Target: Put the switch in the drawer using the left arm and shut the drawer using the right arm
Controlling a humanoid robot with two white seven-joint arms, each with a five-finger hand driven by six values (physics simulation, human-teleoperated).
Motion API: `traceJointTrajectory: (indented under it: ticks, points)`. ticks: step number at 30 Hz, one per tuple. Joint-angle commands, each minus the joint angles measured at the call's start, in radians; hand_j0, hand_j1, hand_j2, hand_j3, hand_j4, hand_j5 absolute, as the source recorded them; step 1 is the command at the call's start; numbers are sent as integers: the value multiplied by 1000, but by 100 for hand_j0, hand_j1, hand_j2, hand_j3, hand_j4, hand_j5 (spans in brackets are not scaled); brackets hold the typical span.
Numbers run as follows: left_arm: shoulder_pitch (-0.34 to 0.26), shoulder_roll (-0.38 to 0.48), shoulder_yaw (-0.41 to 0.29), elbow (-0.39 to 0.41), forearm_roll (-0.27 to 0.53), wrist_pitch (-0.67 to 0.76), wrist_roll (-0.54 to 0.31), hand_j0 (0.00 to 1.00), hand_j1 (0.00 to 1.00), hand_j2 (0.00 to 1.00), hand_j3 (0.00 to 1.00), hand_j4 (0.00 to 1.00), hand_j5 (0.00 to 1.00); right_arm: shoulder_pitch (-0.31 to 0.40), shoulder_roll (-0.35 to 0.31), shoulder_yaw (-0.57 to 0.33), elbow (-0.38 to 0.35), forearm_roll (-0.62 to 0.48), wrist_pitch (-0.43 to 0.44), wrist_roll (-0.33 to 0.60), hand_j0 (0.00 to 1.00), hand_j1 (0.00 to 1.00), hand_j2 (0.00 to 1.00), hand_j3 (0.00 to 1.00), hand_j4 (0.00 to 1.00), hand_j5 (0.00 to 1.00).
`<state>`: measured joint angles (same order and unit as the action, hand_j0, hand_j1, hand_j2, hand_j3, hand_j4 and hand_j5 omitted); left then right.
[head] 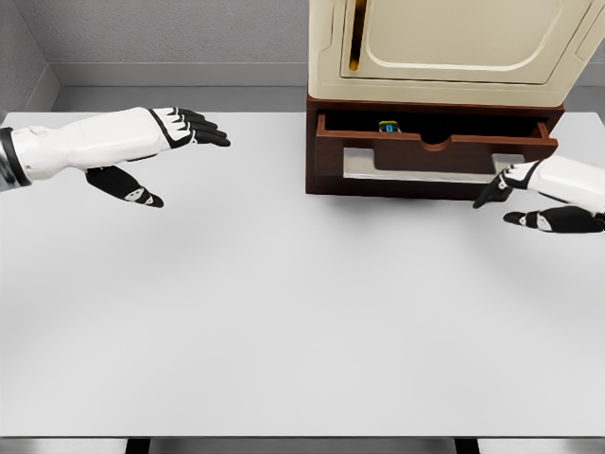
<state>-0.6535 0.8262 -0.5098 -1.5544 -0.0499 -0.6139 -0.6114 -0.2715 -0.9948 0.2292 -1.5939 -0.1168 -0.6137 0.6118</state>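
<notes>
The dark wooden drawer (437,142) stands pulled out of its boxy brown cabinet (321,161), under a smooth cream appliance (454,43). Inside the drawer, near its back, lies the small switch (387,126). Well left of the drawer, the left hand (161,151) hovers with glossy black fingers extended, holding nothing. Just right of the drawer's front, the right hand (529,197) is relaxed and empty above the matte white table (284,312).

Glossy dark wood drawer (435,149), matt table (284,312)
</notes>
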Motion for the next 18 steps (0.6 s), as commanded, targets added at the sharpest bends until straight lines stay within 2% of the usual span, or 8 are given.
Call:
traceJointTrajectory:
  ticks: [1,13,18]
  points:
    - [0,2,1,0,7,3,1,100,100,100,100,100,100,0,8,25,11,-6,3,-1,62,62,62,62,62,62]
    - [0,4,8,0,5,3,1,100,100,100,100,100,100,-58,45,55,83,-4,3,-1,63,63,63,63,63,63]
    - [0,13,5,2,5,3,1,100,100,100,100,100,100,-98,76,85,135,-3,3,-1,64,64,64,64,64,64]
